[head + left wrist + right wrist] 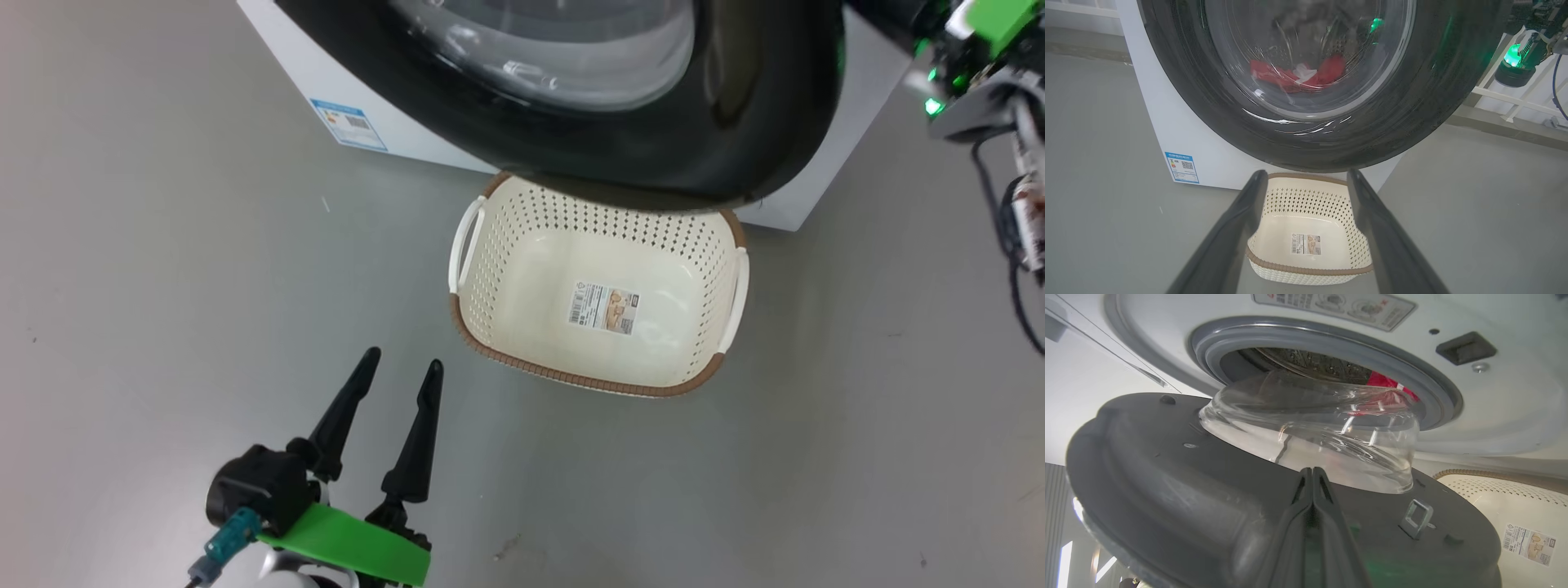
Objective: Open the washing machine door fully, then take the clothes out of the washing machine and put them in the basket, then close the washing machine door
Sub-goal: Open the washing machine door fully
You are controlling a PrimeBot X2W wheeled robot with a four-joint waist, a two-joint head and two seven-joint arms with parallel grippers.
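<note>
The shut, empty right hand (1312,477) should press the inner face of the door (1167,506) steadily outward — clear over the basket (571,377) — while the left hand (404,358) hangs wide open, empty.

Smooth grey floor (122,327): matt, one small dark scuff mark (508,545), a few scattered specks. White slender-barred frame (1515,99): stands on a raised kerb, left wrist view, right side.
</note>
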